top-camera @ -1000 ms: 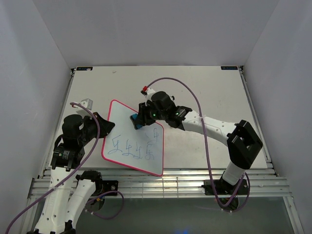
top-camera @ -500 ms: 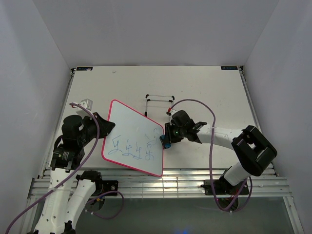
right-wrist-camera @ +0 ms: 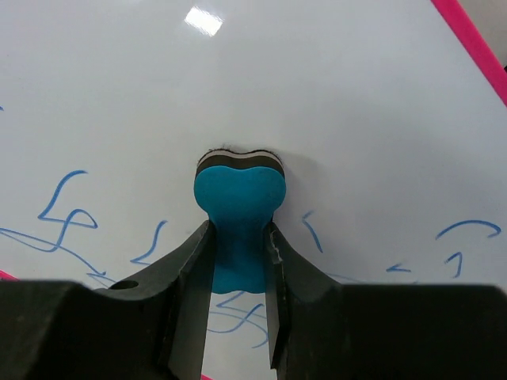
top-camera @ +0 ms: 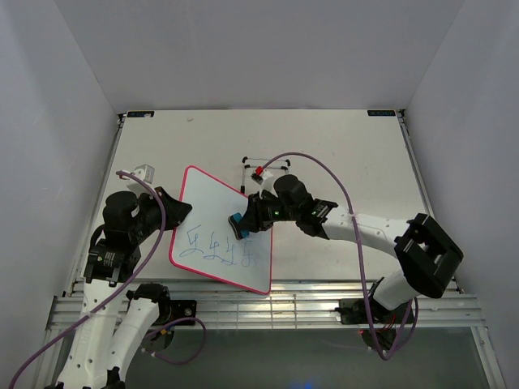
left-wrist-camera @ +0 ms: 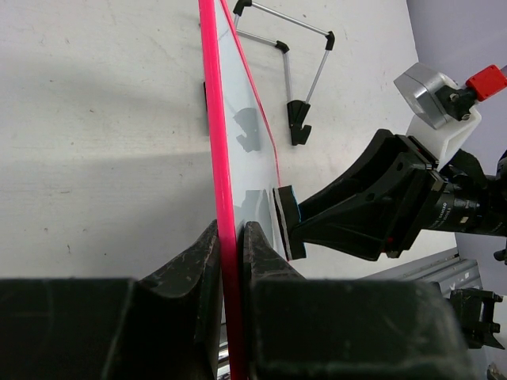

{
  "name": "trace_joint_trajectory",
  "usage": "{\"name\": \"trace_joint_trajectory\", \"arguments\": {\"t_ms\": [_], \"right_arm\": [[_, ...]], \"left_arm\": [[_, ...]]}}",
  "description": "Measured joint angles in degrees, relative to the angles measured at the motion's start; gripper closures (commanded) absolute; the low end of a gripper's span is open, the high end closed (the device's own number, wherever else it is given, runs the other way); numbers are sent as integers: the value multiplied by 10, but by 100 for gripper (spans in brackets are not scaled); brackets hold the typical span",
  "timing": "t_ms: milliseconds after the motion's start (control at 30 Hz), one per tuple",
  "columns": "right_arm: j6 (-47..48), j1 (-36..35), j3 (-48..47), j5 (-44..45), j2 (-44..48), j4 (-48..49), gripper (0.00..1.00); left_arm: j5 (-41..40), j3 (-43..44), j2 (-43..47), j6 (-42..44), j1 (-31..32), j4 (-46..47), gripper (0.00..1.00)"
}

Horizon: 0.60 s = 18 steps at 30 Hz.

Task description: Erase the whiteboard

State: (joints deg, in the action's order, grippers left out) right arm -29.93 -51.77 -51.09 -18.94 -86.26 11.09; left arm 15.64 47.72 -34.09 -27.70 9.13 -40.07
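My right gripper [right-wrist-camera: 238,231] is clamped on the blue bone-shaped eraser [right-wrist-camera: 238,194]. Its dark felt face presses flat on the whiteboard [right-wrist-camera: 333,103] straight ahead of the fingers, with blue scribbles [right-wrist-camera: 71,204] to either side. My left gripper [left-wrist-camera: 230,237] is closed on the whiteboard's pink frame. Beyond it, the black wire stand [left-wrist-camera: 299,127] sits on the surface [left-wrist-camera: 95,119].

Counted on the single counter [top-camera: 349,146]: one whiteboard [top-camera: 212,212], one blue eraser [right-wrist-camera: 238,190], one black wire stand [left-wrist-camera: 298,125], two pincers: left pincer [left-wrist-camera: 230,236], right pincer [right-wrist-camera: 238,257].
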Motion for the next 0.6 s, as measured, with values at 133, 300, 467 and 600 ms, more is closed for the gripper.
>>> {"name": "trace_joint_trajectory", "arguments": {"t_ms": [133,300,467,600], "right_arm": [[3,-1,1,8,-6,7,80],[6,18,39,36,-9,12,81],[17,55,95,74,-9,0,81],[26,72,124,89,-9,-20,81]], "left_arm": [[0,0,0,-1,0,0,100],[-2,0,0,-1,0,-3,100],[-2,0,0,-2,0,-2,100],[-2,0,-1,-2,0,-2,100]]}}
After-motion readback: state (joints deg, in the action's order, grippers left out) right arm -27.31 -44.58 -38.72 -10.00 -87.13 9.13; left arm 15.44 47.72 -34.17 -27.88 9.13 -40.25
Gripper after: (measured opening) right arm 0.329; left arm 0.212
